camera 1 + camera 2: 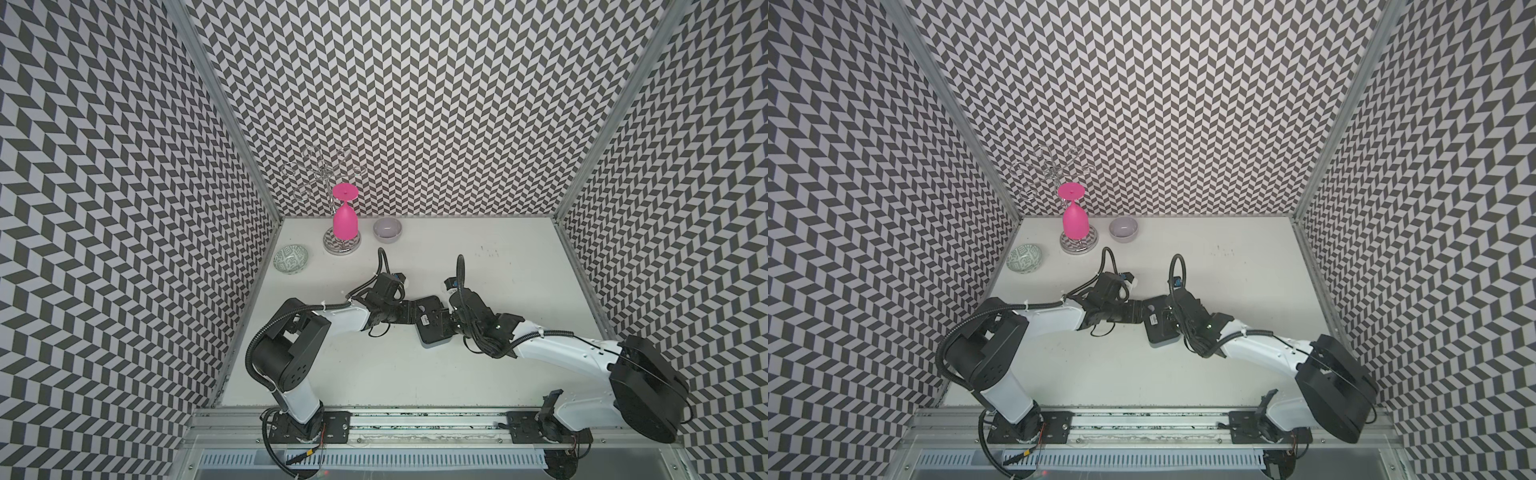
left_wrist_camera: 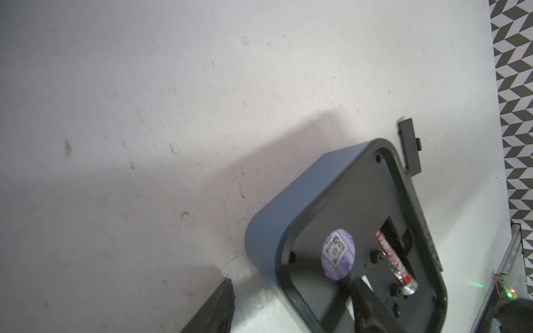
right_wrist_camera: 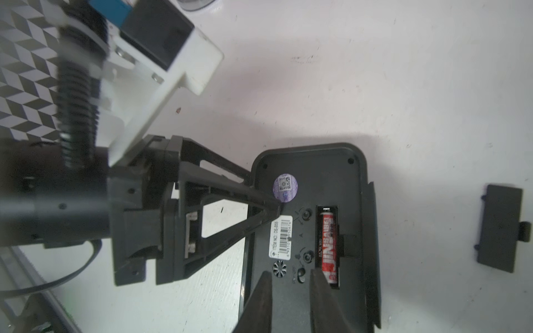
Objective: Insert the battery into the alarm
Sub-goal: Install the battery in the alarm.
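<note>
The alarm [image 1: 434, 332] lies face down near the middle of the table [image 1: 415, 382], its black back turned up and its blue casing showing along the edge, with the two arms reaching in from left and right to meet over it. The battery [image 3: 328, 245], red and dark with white lettering and a metallic end, lies lengthwise in the open compartment in the alarm's back; whether it is pressed fully home cannot be told. The left gripper [image 2: 291, 281] is released, its jaws spread wide: one of its fingers [image 2: 366, 305] comes down on the alarm's back between the purple sticker [image 3: 285, 186] and the white label [image 3: 282, 239], while its partner stands off the alarm's edge over bare table, so nothing is clamped. The right gripper [image 3: 291, 272] hangs over the alarm's back with its jaws partly apart and nothing between them; one of its fingertips [image 3: 320, 294] sits at the end of the battery, though actual contact cannot be made out. A flat black cover [image 3: 500, 227] lies on the table near the alarm, not touching it. At the far left, well apart from the arms, a pink glass [image 1: 345, 220] hangs upside down on a wire rack [image 1: 330, 243], with a grey bowl [image 1: 387, 229] just to its right and a patterned bowl [image 1: 291, 259] to its near left.
</note>
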Controlling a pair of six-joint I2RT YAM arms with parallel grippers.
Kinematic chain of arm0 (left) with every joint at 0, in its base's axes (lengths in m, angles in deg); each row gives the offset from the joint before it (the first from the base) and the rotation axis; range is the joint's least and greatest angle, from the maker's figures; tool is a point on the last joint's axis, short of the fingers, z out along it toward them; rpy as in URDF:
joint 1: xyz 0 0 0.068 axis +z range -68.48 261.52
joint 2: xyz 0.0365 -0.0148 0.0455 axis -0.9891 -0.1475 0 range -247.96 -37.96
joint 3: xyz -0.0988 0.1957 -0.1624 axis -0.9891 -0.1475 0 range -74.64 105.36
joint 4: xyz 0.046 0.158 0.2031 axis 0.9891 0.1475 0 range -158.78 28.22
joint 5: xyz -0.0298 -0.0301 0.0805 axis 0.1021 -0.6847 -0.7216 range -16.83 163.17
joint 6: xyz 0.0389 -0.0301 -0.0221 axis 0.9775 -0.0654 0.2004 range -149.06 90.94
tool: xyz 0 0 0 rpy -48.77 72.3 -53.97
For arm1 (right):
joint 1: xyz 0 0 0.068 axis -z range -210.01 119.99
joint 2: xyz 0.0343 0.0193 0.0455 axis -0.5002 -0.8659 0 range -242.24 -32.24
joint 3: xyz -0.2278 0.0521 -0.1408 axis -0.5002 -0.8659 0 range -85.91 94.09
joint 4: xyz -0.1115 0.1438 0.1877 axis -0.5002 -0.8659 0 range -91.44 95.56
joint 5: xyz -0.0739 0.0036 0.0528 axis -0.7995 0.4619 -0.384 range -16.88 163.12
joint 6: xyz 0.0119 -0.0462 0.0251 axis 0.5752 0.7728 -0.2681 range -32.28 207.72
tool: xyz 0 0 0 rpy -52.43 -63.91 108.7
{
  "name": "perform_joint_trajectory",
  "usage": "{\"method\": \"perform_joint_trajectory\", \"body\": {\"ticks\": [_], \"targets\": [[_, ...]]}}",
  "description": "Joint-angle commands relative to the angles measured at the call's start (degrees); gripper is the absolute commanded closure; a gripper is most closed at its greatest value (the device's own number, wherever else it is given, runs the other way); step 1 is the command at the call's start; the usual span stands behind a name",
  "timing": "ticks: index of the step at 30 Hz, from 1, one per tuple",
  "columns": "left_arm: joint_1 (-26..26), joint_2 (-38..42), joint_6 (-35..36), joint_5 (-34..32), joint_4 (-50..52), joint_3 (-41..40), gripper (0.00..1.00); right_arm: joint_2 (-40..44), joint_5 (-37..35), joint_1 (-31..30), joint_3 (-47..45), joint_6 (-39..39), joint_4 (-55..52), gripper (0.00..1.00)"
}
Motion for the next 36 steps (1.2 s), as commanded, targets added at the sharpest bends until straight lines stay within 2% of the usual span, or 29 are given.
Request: {"method": "perform_joint_trajectory", "body": {"ticks": [1, 29, 33, 36], "targets": [[-0.7, -0.6, 1.0, -1.6, 3.1, 1.6, 0.36, -2.6, 2.8, 0.3, -0.1, -1.6, -1.8, 0.77], [-2.4, -5.0, 4.9, -5.1, 9.7, 5.0, 0.51, -8.1, 3.8, 3.5, -1.5, -2.9, 1.0, 0.94], [-2.5, -5.5, 5.6, -4.8, 10.1, 5.1, 0.54, -10.0, 3.3, 4.0, 0.2, -2.5, -2.3, 1.0], [-2.6, -5.9, 5.7, -4.9, 10.7, 5.3, 0.54, -12.2, 3.3, 4.0, 1.6, -1.8, -5.3, 1.0]]}}
